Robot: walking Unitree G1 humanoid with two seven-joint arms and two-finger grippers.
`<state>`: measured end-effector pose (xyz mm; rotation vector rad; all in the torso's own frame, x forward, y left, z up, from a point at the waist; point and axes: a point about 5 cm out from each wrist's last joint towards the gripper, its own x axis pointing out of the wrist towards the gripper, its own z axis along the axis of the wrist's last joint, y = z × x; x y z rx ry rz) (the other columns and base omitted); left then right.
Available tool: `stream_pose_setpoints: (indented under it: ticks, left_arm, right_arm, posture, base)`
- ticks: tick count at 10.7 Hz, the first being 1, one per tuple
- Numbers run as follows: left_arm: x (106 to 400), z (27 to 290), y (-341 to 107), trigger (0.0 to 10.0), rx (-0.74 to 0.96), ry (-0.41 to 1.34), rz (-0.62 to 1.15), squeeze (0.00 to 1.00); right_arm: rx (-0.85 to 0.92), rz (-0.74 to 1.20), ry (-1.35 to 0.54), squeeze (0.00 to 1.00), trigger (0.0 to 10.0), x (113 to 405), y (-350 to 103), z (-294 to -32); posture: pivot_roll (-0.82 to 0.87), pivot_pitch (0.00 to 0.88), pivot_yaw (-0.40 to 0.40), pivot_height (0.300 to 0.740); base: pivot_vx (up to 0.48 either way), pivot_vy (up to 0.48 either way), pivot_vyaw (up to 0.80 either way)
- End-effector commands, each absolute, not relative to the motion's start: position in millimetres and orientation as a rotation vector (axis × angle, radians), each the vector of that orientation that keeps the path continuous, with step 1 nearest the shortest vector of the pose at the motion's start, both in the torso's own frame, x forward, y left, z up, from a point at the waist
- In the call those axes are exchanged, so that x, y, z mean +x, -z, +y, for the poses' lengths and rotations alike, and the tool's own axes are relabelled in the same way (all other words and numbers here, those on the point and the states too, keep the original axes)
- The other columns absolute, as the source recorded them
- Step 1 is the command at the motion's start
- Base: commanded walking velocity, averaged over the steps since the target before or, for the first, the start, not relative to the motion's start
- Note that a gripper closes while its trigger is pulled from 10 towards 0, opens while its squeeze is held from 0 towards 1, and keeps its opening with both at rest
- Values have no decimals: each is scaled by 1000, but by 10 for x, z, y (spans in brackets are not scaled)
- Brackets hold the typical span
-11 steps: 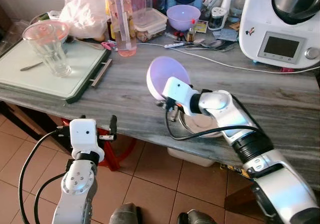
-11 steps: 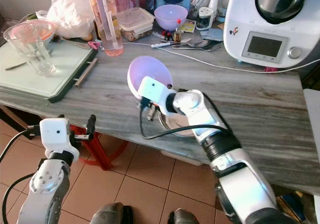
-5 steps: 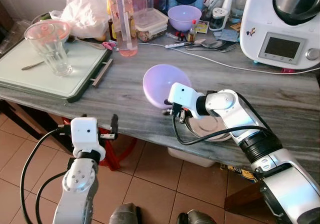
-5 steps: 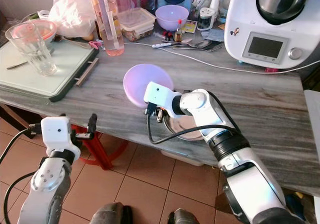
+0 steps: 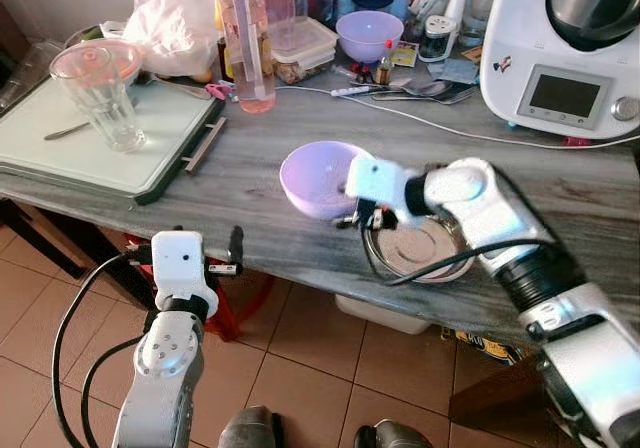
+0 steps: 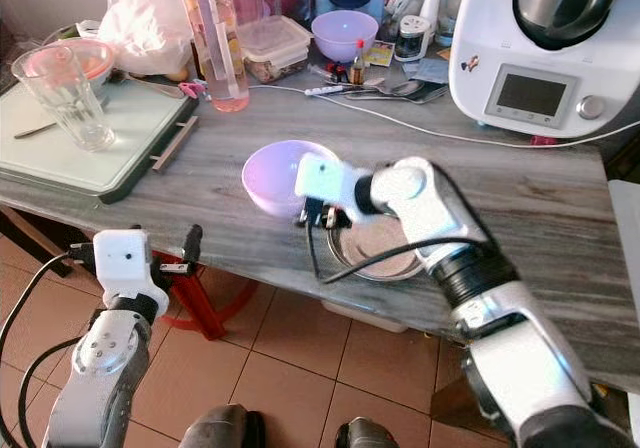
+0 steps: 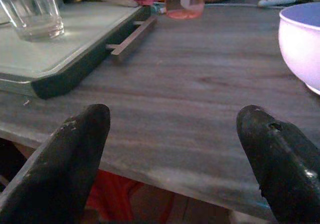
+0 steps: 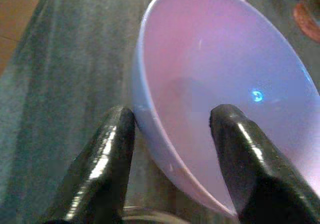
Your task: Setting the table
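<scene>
On the far left of the grey wood-grain table (image 5: 250, 168) lies one pale green tray (image 5: 90, 143) with a dark rim and a bar handle. On it stands one clear drinking glass (image 5: 100, 93), with a piece of cutlery (image 5: 65, 130) lying beside it. Behind the tray sits one white plastic bag (image 5: 170, 28).

At the table edge, the left claw (image 5: 205, 263) hangs over the tiled floor (image 5: 300, 358), released, its two black fingers (image 7: 75, 154) spread wide and gripping nothing.

Next along the back come one tall pink bottle (image 5: 242, 38) and two clear lidded containers (image 5: 295, 28), one stacked on the other. There are two lilac bowls. One bowl at the back (image 5: 367, 33) stands among small jars. The other, the lilac bowl (image 5: 318, 178), sits upright near the front edge of the table, just beside one shallow metal plate (image 5: 420, 248).

The right claw (image 8: 172, 159) is open around this bowl's rim, one finger inside and one outside the wall. The silver right arm reaches over the metal plate.

At the far right stands one white kitchen machine (image 5: 565, 58) with a small screen, and one white cable (image 5: 420, 118) runs across the table before it.
</scene>
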<state>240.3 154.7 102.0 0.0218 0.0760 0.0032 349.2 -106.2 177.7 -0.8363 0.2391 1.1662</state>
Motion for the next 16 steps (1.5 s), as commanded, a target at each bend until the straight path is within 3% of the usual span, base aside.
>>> stream_pose_setpoints:
  ticks: [1, 6, 9, 12, 13, 14, 16]
  left_arm:
    - [2426, 1559, -1011, 10000, 24, -3, 80, 0]
    - [2459, 1549, -991, 10000, 24, 6, 81, 0]
    - [2465, 1532, -994, 10000, 20, 10, 75, 0]
    - [2428, 1519, -972, 10000, 14, 19, 83, 0]
    - [2423, 1520, -975, 10000, 13, 24, 86, 0]
    - [2420, 1516, -971, 10000, 13, 28, 89, 0]
    - [2442, 1472, -975, 10000, -2, 64, 91, 0]
  right_arm:
    - [-850, 207, -1167, 1000, 10000, 3508, -1899, -1068]
    - [-749, 147, -1173, 1000, 10000, 3493, -2029, -1025]
    - [-591, -43, -1077, 1000, 10000, 3492, -2239, -902]
    - [-381, -236, -663, 1000, 10000, 3475, -2321, -1006]
    - [-386, -293, -482, 1000, 10000, 3357, -2273, -1140]
    - [-444, -338, -434, 1000, 10000, 3286, -2268, -1198]
    - [-437, -286, -185, 1000, 10000, 3096, -2087, -1516]
  posture:
    - [98, 49, 39, 740]
    - [93, 33, 40, 740]
    - [85, 31, 43, 740]
    - [73, 44, 46, 740]
    - [63, 54, 47, 740]
    - [61, 59, 48, 740]
    - [31, 73, 63, 740]
  base:
    - [0, 0, 0]
    - [0, 0, 0]
    - [0, 0, 0]
    - [0, 0, 0]
    - [0, 0, 0]
    - [0, 0, 0]
    - [0, 0, 0]
